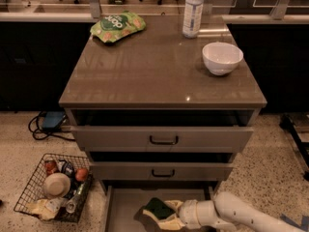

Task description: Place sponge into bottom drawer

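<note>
The sponge, dark green on top with pale yellow foam below, is inside the open bottom drawer, the lowest of three grey-brown drawers. My gripper reaches in from the lower right on a white arm and is shut on the sponge, holding it just above or on the grey drawer floor. The two upper drawers with black handles stand slightly open above it.
On the cabinet top are a white bowl, a clear bottle and a green snack bag. A wire basket of odds and ends stands on the floor to the left. Cables lie behind the basket.
</note>
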`<control>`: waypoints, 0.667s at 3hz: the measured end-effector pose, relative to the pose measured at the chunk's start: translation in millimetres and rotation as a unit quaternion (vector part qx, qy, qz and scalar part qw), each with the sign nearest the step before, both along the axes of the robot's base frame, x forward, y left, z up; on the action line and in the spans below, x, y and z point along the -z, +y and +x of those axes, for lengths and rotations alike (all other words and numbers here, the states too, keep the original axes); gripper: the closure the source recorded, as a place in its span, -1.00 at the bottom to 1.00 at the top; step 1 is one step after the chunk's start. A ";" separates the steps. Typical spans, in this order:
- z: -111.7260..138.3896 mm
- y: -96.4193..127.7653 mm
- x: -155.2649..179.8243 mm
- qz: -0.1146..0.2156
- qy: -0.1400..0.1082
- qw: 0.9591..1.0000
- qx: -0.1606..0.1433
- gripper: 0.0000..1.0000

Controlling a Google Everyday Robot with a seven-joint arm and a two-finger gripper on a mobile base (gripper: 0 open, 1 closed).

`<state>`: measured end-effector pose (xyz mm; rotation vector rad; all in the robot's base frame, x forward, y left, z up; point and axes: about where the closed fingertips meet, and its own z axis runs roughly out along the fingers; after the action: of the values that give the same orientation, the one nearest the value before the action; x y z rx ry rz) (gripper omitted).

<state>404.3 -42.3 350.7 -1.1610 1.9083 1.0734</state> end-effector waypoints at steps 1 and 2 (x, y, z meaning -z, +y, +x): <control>29.5 33.4 43.5 -0.006 -0.012 1.000 -0.005 1.00; 49.8 63.7 84.0 -0.013 -0.017 1.000 -0.013 1.00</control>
<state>454.1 21.4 266.7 -1.2136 1.8918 1.0380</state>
